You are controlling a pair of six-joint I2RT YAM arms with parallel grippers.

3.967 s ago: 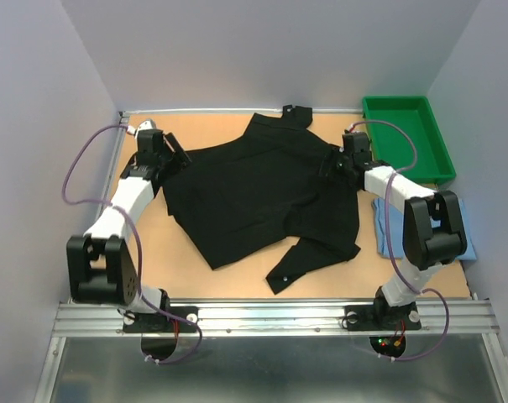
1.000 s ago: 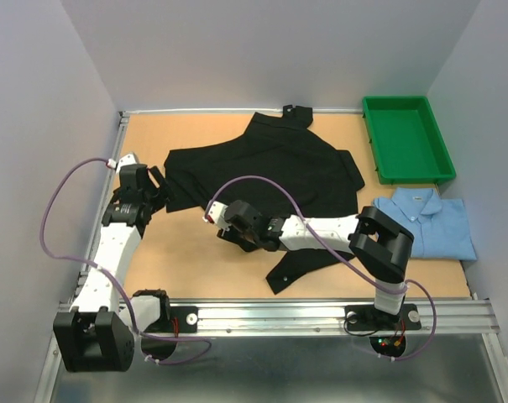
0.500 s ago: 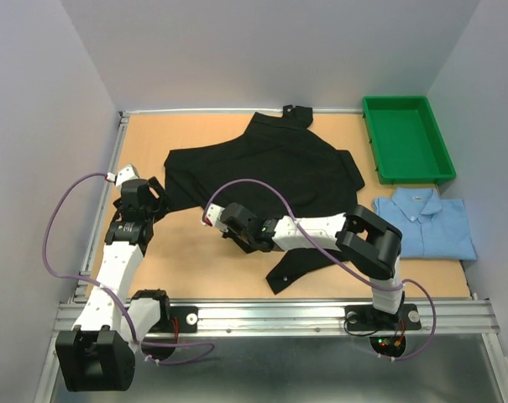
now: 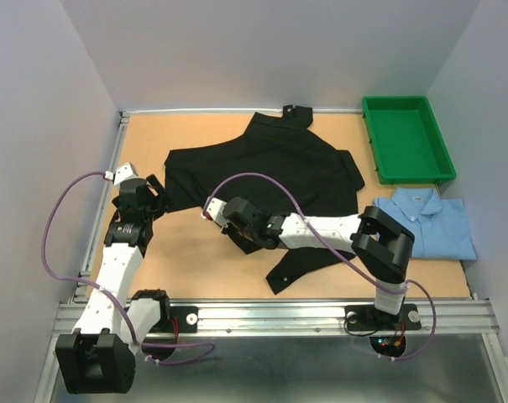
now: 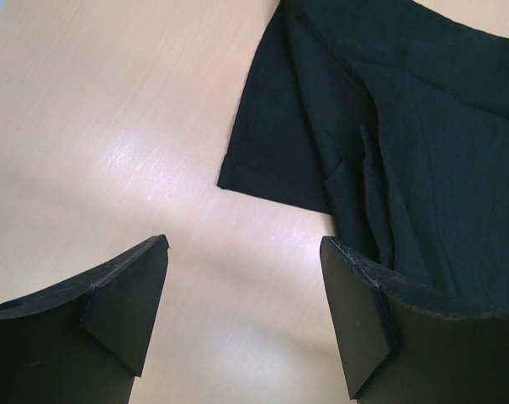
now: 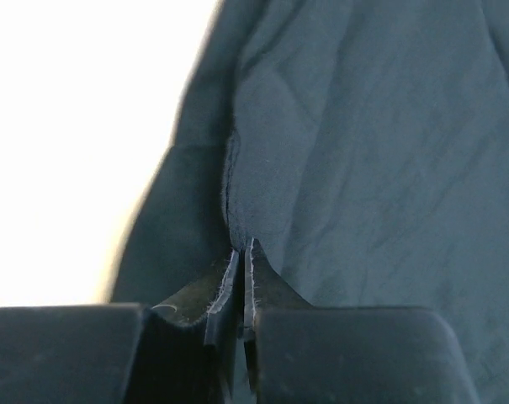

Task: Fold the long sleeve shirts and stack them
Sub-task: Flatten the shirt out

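At the left side of the table (image 4: 195, 260), the left gripper (image 5: 243, 252) hangs over bare wood with its fingers spread wide and nothing between them. The left edge of the black shirt (image 4: 270, 168) lies just beside it. In the left wrist view a squared-off dark flap, possibly a sleeve end or a hem corner, lies flat just ahead of the fingers.

Toward the middle, the black shirt is spread loosely across the table, collar toward the right, one sleeve at the far edge and the other trailing toward the near edge. The right gripper (image 6: 241, 248) reaches across to the shirt's near-left border, and its fingers are pinched together on a thin fold of the black cloth right at the edge.

The cloth looks light, limp and a little wrinkled, so it should drape and sag from any single pinch and will not keep a shape. A fold probably needs two holds well apart along one edge, at hem corners or shoulder seams, so the panel lifts evenly and does not bunch. The seamed edges should grip better than the open middle.

Farther right, the light blue shirt (image 4: 426, 222) lies folded near the table's right edge, collar up, apart from the black one. Beyond it, the green tray (image 4: 405, 138) sits in the far right corner.
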